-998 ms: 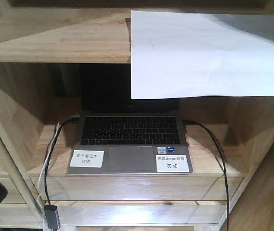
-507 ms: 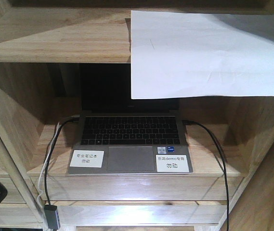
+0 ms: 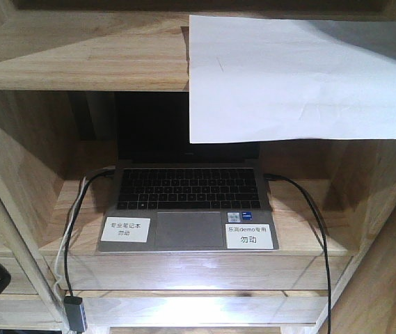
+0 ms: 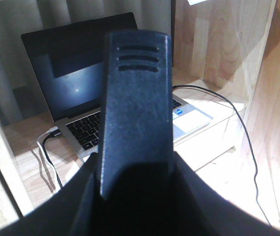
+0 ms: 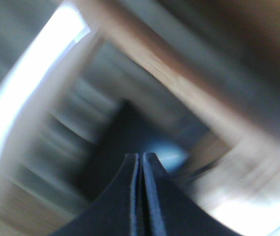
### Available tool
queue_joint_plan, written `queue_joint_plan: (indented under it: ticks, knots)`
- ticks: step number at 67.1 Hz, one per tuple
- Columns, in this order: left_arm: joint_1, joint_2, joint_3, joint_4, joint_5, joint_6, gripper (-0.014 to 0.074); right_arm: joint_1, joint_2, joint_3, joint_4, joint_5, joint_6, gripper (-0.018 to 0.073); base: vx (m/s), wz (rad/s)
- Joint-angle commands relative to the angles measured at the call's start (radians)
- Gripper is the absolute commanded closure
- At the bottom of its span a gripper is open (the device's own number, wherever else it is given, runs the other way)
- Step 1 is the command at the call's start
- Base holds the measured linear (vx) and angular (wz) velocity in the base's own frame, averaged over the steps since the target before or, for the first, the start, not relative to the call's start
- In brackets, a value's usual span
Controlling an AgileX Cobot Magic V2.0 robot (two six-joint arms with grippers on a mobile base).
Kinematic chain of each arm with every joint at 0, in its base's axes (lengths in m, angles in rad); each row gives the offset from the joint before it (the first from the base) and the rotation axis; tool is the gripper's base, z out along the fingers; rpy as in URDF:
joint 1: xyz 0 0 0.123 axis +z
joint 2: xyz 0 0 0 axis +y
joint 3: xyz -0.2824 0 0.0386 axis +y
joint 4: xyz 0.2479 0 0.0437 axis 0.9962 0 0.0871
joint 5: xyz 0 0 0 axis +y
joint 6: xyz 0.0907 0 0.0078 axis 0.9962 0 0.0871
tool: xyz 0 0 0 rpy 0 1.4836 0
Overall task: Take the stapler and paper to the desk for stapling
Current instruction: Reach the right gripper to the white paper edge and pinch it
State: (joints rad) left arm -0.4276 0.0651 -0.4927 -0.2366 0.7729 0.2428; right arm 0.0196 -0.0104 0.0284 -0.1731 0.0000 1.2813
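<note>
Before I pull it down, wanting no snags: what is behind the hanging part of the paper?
The paper drapes over the upper shelf edge, hiding that edge and the upper right of the laptop screen. Anything else behind it cannot be seen.

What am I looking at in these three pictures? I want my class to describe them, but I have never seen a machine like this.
This is a two-armed robot on a mobile base. The front view looks at a wooden shelf unit. An open laptop sits in one compartment, and a white sheet of paper hangs over the edge of the shelf above. The other two pictures come from cameras on the wrists. The left gripper is closed around a black object with three slots, apparently the stapler, in front of the laptop. The right gripper view is blurred. Its fingers are pressed together with nothing between them.
</note>
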Motion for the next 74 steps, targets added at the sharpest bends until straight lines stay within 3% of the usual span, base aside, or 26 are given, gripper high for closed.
queue_joint_plan:
  ticks: [1,10,18,26,32,54,61,74]
  knots:
    - [-0.002,0.012,-0.030,-0.024,-0.118,-0.005,0.0603,0.003,-0.015,0.003,-0.029,-0.062,0.123,0.0557,0.00,0.00]
    - [-0.002,0.012,-0.030,-0.024,-0.118,-0.005,0.0603,0.078,-0.014,0.003,-0.004,-0.078,0.119,0.0447,0.00,0.00]
    - [-0.002,0.012,-0.030,-0.024,-0.118,-0.005,0.0603,0.150,-0.007,0.003,-0.003,-0.147,0.117,0.0249,0.00,0.00]
    - [-0.002,0.012,-0.030,-0.024,-0.118,-0.005,0.0603,0.150,0.070,0.002,-0.003,-0.298,0.114,0.0022,0.00,0.00]
    - [-0.002,0.012,-0.030,-0.024,-0.118,-0.005,0.0603,0.150,0.178,0.002,-0.003,-0.448,0.114,-0.0054,0.00,0.00]
    - [-0.002,0.012,-0.030,-0.024,-0.118,-0.005,0.0603,0.150,0.814,-0.024,-0.035,-1.192,0.095,-0.0026,0.00,0.00]
    - [-0.002,0.012,-0.030,-0.024,-0.118,-0.005,0.0603,0.150,0.974,-0.085,-0.088,-1.280,0.087,-0.0026,0.00,0.00]
    - [-0.002,0.012,-0.030,-0.024,-0.118,-0.005,0.0603,0.150,1.106,-0.223,-0.131,-1.304,0.072,-0.0026,0.00,0.00]
